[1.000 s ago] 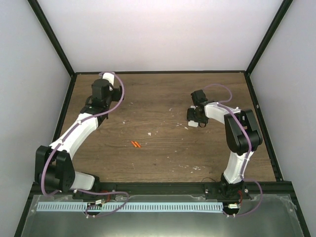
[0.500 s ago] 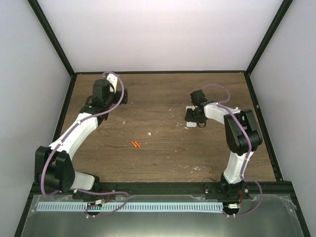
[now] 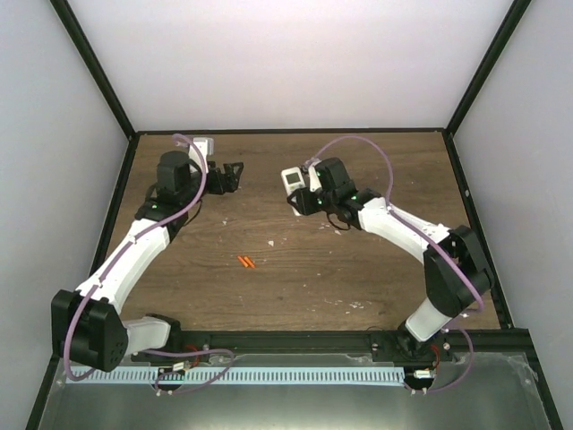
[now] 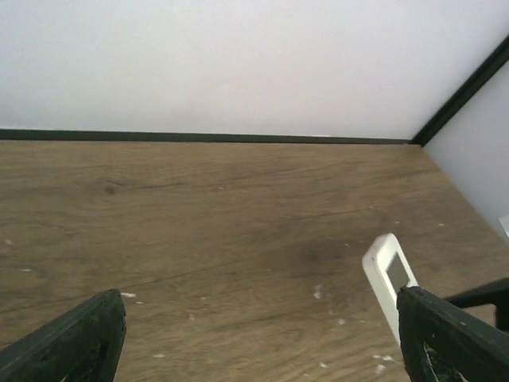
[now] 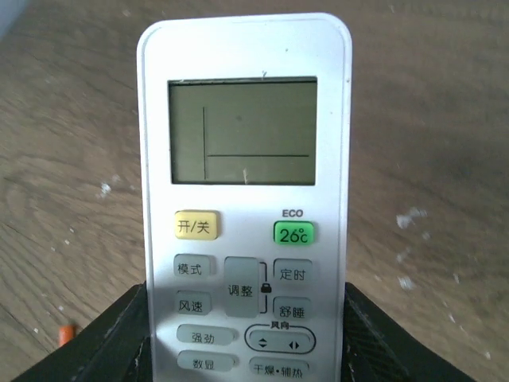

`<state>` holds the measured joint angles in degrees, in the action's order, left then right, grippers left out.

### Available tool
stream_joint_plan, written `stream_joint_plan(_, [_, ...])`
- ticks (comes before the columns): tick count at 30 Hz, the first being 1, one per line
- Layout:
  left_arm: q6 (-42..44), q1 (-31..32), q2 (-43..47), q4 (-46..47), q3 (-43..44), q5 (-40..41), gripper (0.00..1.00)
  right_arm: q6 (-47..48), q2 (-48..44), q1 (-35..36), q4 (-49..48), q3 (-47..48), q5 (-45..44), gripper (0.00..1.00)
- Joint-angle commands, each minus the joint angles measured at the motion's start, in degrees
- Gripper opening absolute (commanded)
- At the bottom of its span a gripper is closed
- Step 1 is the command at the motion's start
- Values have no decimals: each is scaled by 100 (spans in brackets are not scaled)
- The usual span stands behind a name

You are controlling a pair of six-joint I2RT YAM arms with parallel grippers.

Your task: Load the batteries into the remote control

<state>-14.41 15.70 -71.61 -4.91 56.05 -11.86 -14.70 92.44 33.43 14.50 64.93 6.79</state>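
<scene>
My right gripper (image 3: 304, 199) is shut on the white remote control (image 3: 293, 182) and holds it above the table's far middle, display face toward its wrist camera (image 5: 242, 199). The remote also shows at the right of the left wrist view (image 4: 388, 274). My left gripper (image 3: 235, 173) is open and empty, facing the remote from the left with a gap between them; its fingertips (image 4: 71, 342) show at the bottom corners of its view. Two orange-red batteries (image 3: 246, 262) lie side by side on the table, nearer the front. One battery tip shows in the right wrist view (image 5: 67, 334).
Pale crumbs (image 3: 271, 242) are scattered on the wooden table (image 3: 295, 287). Black frame posts and white walls enclose the table at the back and sides.
My right arm lifted the remote and swung it left toward the table's middle. My left arm turned so its gripper points right toward the remote.
</scene>
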Motion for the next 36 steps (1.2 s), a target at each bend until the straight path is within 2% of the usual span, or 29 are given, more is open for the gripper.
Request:
stream_joint_plan(1, [-529,23,139,388,-146,-663,93,256,-194,360,-657,249,23,31])
stream_joint_plan(9, [-788,89,64,596,-217,-1061,91,381,-228,943,-1116,312,-294,31])
stream_joint_plan(26, [-766,363,-233,493,-68,-1294,87,599,-337,1120,-1689,466,-259,31])
stream_joint_plan(31, [-689,445,-330,509,-34,-1338,74,638,-319,1172,-1725,493,-197,31])
stream_joint_plan(36, [-727,457,-421,591,-33,-1467,52,702,-239,1230,-1682,589,-103,30])
